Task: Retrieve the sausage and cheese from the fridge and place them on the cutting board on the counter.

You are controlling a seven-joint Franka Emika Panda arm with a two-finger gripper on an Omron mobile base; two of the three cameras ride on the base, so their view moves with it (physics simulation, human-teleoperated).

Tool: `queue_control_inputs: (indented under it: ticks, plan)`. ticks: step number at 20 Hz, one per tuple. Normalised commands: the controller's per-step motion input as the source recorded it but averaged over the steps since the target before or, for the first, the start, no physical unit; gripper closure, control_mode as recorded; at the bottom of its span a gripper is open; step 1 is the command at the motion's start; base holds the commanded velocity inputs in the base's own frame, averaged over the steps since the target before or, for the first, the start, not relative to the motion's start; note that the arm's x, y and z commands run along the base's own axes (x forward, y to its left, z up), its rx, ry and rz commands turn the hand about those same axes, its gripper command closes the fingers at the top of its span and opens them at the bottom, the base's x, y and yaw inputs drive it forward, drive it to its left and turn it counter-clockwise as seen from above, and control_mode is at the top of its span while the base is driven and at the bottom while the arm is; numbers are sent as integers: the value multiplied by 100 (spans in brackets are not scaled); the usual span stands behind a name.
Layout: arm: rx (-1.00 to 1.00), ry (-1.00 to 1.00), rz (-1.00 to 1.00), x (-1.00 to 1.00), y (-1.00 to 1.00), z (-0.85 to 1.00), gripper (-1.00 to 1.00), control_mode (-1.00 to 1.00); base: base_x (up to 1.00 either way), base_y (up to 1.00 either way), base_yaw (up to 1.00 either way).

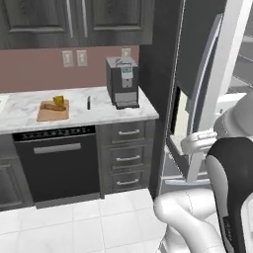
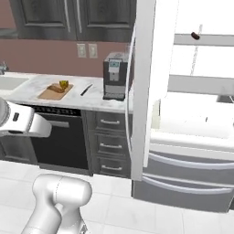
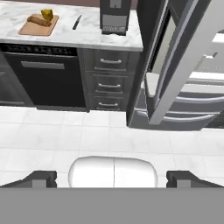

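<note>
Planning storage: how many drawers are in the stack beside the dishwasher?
3: top drawer, middle drawer, bottom drawer, stacked under the counter. None seems hidden.

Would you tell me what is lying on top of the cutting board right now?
On the cutting board lie a yellow cheese chunk and a tan, lumpy elongated piece. The wood beneath them is covered.

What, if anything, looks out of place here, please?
The fridge door stands wide open, and a knife lies loose on the counter between cutting board and coffee machine. Nothing looks spilled or broken.
</note>
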Motion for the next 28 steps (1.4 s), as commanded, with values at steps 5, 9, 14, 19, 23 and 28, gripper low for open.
queue_control_inputs:
  ticks: [5, 9, 14, 19, 23, 28]
  plan:
    - [0, 0, 0, 0, 0, 0, -100, 100, 2, -80, 0]
    - [0, 0, 0, 0, 0, 0, -100, 100, 0, -96, 0]
    - [0, 0, 0, 0, 0, 0, -100, 100, 16, -97, 0]
    - [0, 0, 0, 0, 0, 0, -100, 100, 51, -79, 0]
    - [0, 0, 0, 0, 0, 0, -100, 100, 70, -55, 0]
    - [0, 0, 0, 0, 0, 0, -100, 100, 61, -23, 2]
